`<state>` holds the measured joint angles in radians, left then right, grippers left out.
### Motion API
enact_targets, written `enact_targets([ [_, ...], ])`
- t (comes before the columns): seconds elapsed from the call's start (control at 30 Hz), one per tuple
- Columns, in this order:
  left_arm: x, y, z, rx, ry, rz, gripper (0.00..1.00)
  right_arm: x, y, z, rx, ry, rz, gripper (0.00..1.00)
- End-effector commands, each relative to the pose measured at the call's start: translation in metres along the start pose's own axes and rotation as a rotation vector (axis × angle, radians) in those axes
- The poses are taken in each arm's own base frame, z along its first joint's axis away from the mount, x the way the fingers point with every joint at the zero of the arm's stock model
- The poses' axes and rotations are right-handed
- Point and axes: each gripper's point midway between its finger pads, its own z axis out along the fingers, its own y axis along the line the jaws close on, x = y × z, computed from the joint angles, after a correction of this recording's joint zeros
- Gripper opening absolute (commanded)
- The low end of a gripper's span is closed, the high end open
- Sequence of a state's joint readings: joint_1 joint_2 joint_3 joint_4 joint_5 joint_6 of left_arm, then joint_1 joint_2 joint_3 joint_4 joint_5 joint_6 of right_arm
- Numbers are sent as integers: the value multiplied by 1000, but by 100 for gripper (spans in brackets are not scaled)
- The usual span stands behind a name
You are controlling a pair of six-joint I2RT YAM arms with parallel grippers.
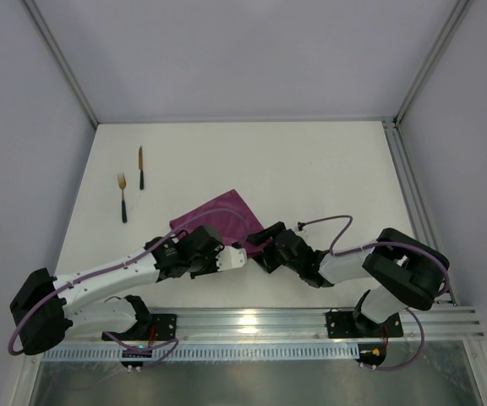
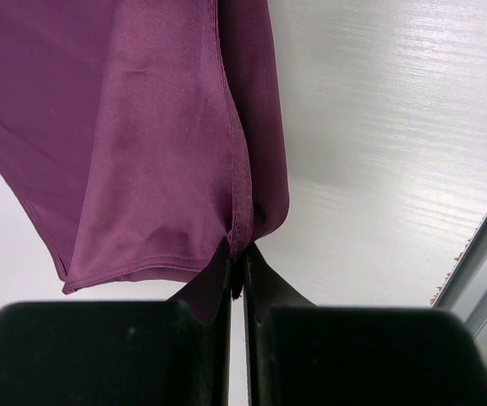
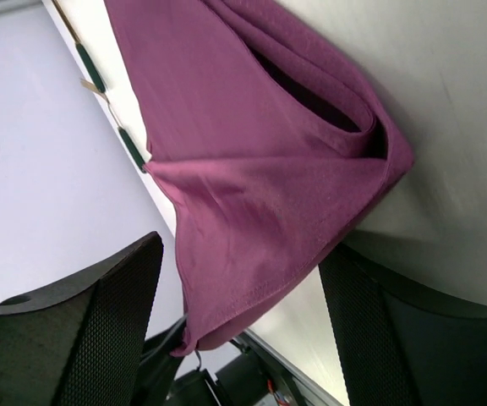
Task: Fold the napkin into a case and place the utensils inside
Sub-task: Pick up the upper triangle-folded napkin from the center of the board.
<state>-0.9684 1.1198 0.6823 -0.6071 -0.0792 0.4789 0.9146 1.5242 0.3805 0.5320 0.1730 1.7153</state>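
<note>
Near edge of napkin (image 1: 218, 220) beneath left hand (image 1: 242, 255) and right hand (image 1: 256, 247)

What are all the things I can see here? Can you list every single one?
napkin: one, magenta-purple, partly folded, near side of the table by the grippers
fork: one, gold with a dark handle, left side of the table
knife: one, gold with a dark handle, just beyond the fork and slightly right of it
table: one, white, under everything
left gripper: one, black, shut on the napkin's edge
right gripper: one, black, open, napkin between its fingers
</note>
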Motion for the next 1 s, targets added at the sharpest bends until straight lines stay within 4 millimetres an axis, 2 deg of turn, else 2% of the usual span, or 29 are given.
enact_targets([
  [0.0, -8, 5, -6, -15, -28, -6, 0, -38, -85, 1, 246, -171, -53, 76],
  [0.07, -5, 3, -5, -12, -22, -4, 0, -42, -85, 4, 246, -198, -64, 72],
  [0.23, 2, -1, -1, -1, -8, -3, 0, -50, -100, 2, 291, -234, -91, 65],
  [0.33, 5, -3, 2, 8, -2, -9, 0, -54, -103, 0, 290, -247, -107, 55],
  [0.53, 11, -10, 13, 40, 20, -15, 0, -48, -93, 8, 246, -215, -169, 40],
  [0.77, 25, -24, 25, 97, 58, -3, 0, -45, -92, 16, 214, -197, -184, 25],
  [0.97, 31, -29, 28, 113, 75, 7, 0, -40, -89, 19, 194, -175, -182, 9],
])
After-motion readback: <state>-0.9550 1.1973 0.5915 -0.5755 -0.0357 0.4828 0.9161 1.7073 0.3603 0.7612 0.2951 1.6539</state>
